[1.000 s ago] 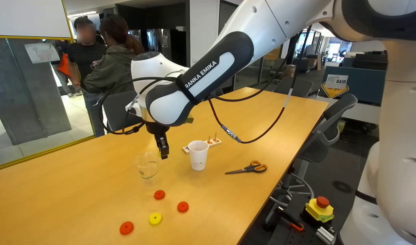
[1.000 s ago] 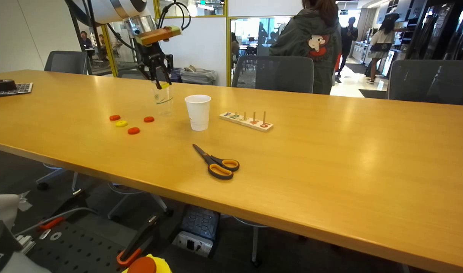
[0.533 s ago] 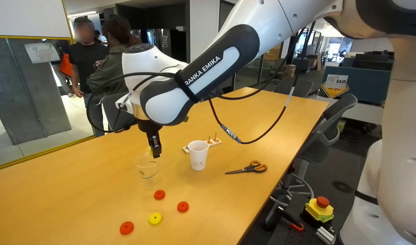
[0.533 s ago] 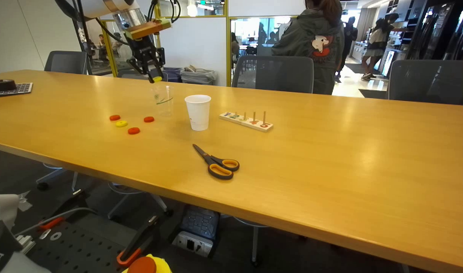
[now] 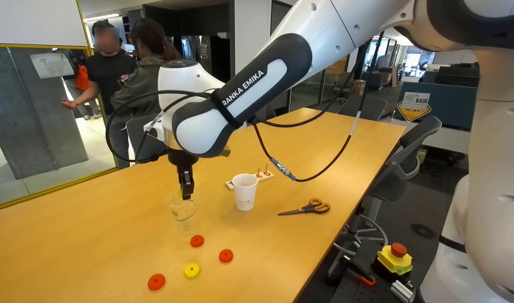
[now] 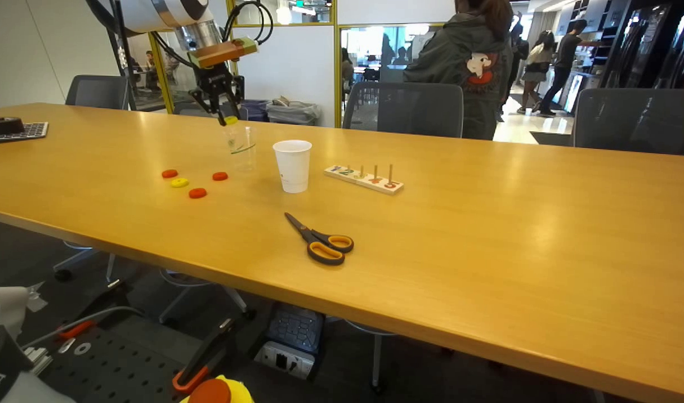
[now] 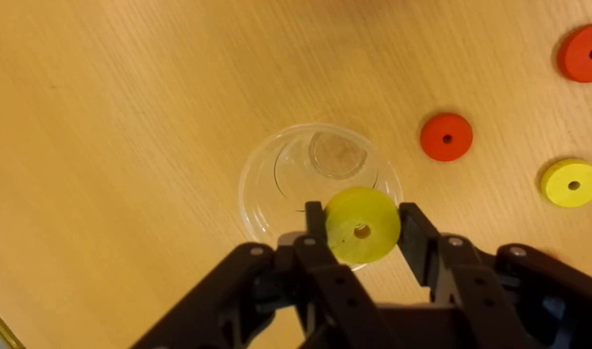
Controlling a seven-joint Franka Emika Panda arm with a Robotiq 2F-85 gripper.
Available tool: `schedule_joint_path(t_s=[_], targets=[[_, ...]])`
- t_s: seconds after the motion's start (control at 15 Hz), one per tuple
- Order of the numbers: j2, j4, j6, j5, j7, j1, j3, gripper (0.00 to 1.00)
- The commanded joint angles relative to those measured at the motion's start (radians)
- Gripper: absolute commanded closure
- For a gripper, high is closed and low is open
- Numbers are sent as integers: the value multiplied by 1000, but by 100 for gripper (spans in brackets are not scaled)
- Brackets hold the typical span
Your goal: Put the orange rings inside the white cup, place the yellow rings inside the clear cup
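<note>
Honey-coloured wood makes the long bench [image 5: 93,235] before me, and with the clear cup [image 5: 182,210] as my mark, I judge the sorting to be at an early stage. On the near side of that cup, four rings lie flat, all left to place: a first orange ring [image 5: 156,282], then a loose yellow ring [image 5: 192,274], a second orange ring [image 5: 226,252] and, closest to the cup, a third orange ring [image 5: 197,237]. Just above the clear cup, toward one edge of its mouth, the fingers [image 7: 417,237] stand only as far apart as the gripped yellow ring [image 7: 361,208] between them; dropping it in seems the step in hand. I make out no ring inside, though the gripped one hides part of the cup. Past the clear cup and off to one side, the white cup [image 5: 245,193] stands upright; its bottom is hidden, so I cannot tell whether it holds anything.

The rings are thick discs with a small central hole, the orange ones nearer red. The clear cup is see-through with a thin green line; the white cup is opaque, narrowing downward.
</note>
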Motion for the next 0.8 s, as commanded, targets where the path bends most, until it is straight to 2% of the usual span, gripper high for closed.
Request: schedule_joint_path(t_s=[0.0, 0.2, 0.27, 0.33, 0.4, 0.67, 0.73], targets=[[31, 20, 38, 43, -52, -25, 16, 77], [50, 26, 46, 36, -52, -29, 12, 77], [51, 28, 41, 35, -47, -29, 12, 61], [53, 30, 37, 37, -41, -30, 12, 33], [53, 29, 38, 38, -40, -31, 13, 32], [29, 12, 31, 39, -32, -28, 16, 3], [19, 4, 33, 36, -28, -26, 16, 0]])
